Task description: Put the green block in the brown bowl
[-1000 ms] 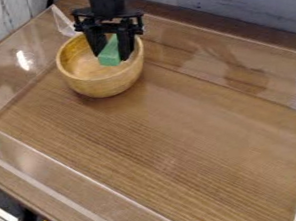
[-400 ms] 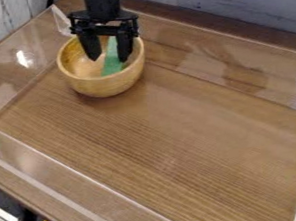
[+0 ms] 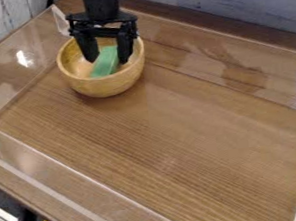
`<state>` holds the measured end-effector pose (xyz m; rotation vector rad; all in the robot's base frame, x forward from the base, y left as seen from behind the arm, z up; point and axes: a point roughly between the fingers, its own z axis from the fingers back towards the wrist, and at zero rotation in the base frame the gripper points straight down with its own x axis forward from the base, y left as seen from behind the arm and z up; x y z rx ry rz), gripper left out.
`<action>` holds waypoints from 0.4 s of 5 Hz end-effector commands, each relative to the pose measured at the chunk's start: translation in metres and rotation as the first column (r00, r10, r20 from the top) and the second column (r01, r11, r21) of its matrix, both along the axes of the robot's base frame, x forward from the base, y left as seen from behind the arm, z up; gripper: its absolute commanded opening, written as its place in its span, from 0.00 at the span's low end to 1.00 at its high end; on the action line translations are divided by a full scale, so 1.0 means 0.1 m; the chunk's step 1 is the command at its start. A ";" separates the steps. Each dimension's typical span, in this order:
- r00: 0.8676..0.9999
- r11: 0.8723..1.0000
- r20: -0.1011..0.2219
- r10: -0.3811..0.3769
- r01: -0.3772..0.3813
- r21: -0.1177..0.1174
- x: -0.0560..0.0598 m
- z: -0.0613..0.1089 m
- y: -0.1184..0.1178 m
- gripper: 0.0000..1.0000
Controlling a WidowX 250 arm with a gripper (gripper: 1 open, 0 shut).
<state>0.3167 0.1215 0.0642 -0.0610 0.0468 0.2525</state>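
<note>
Release being finished: block being cradled inside bowl, near desk's far left corner. Pincer being held wide open around block, nothing being gripped. Next, straight lift being called for, block being left undisturbed.

Robot arm comes in from top edge of view, dark/black, pointing down. Jaws at its lower end, open wide, one finger L & one R of img w/ a gap btwn. Wrist approx. upright above them.
</note>
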 end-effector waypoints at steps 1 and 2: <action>0.998 1.000 0.069 0.004 -0.006 0.029 0.07 0.27 0.01 1.00; 0.997 1.000 0.070 0.007 -0.009 0.028 0.06 0.31 -0.01 1.00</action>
